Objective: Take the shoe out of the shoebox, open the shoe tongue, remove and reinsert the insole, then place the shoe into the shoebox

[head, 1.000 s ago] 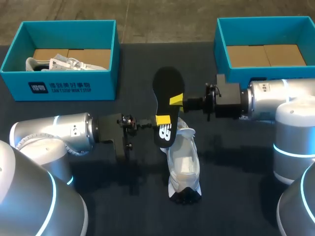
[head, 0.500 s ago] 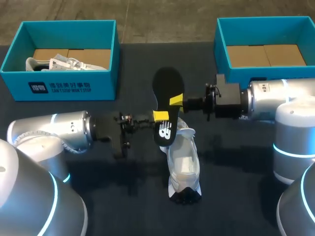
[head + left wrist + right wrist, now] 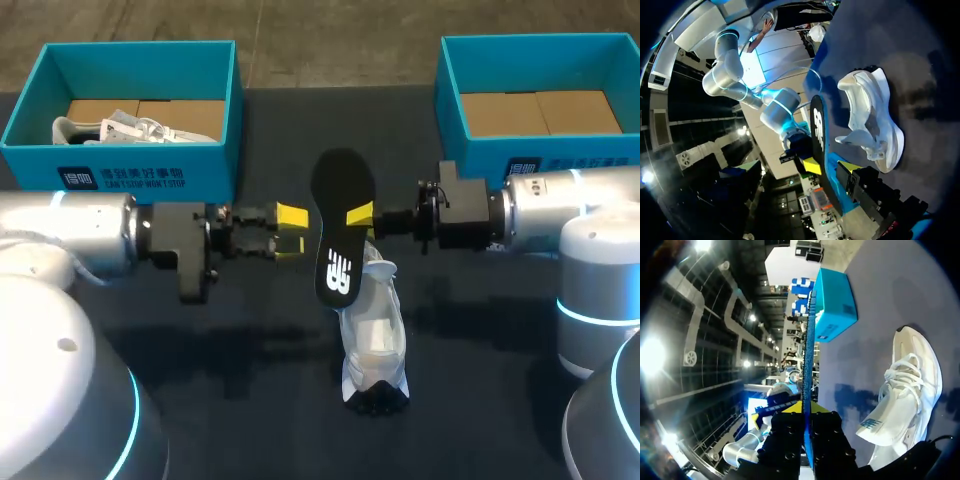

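A black insole (image 3: 340, 232) hangs tilted above the white shoe (image 3: 373, 335), which lies on the dark table with its tongue pulled open. My right gripper (image 3: 362, 213) is shut on the insole's right edge. In the right wrist view the insole (image 3: 808, 340) stands edge-on between the right gripper's (image 3: 807, 410) yellow tips, with the shoe (image 3: 910, 390) beside and below it. My left gripper (image 3: 292, 229) is open a little left of the insole, touching nothing. In the left wrist view the insole (image 3: 818, 140) and the shoe (image 3: 871, 117) lie ahead of its fingertip (image 3: 849, 167).
A teal shoebox (image 3: 30, 150) at the back left holds another white shoe (image 3: 130, 128). A second teal shoebox (image 3: 452, 110) stands at the back right, showing only its cardboard floor. Dark tabletop (image 3: 250, 400) lies bare in front of the shoe.
My left gripper has opened, let go of the insole and pulled back to the left. The insole stays in my right gripper, which shifted slightly.
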Robot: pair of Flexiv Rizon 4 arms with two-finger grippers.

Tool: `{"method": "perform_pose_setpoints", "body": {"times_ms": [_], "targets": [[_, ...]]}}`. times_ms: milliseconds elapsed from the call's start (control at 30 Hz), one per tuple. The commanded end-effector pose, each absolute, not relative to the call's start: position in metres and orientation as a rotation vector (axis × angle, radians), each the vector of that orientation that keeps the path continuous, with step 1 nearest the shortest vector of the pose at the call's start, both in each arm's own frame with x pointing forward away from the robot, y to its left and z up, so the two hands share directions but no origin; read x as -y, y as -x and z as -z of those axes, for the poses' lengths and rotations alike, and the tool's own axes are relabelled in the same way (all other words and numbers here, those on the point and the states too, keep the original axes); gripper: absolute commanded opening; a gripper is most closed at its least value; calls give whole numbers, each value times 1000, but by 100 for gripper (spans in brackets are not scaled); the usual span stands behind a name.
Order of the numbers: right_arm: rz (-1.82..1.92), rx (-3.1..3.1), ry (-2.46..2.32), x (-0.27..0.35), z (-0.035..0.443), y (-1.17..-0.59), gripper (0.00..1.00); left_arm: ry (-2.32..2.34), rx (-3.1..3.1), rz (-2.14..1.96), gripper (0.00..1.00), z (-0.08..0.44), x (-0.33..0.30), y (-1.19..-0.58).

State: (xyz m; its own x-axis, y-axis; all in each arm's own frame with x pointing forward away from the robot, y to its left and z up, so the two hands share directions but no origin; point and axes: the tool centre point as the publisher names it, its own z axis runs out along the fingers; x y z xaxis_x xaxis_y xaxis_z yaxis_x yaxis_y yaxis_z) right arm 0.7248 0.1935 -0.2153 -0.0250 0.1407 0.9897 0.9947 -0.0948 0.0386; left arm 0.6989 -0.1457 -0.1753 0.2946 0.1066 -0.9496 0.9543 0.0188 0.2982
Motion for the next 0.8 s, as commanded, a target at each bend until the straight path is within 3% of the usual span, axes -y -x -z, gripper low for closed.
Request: {"method": "perform_pose_setpoints", "body": {"times_ms": [33,367,800], "targets": [[1237,1288,1370,-197,217,-725,0,-1452,-1119,896,100,157,120,-700],[1237,1288,1370,-197,217,-725,0,-1585,-1255,952,100,134,102,-729],[1237,1288,1370,-197,217,-725,0,-1848,-1436,970,100,115,124,-754]]}}
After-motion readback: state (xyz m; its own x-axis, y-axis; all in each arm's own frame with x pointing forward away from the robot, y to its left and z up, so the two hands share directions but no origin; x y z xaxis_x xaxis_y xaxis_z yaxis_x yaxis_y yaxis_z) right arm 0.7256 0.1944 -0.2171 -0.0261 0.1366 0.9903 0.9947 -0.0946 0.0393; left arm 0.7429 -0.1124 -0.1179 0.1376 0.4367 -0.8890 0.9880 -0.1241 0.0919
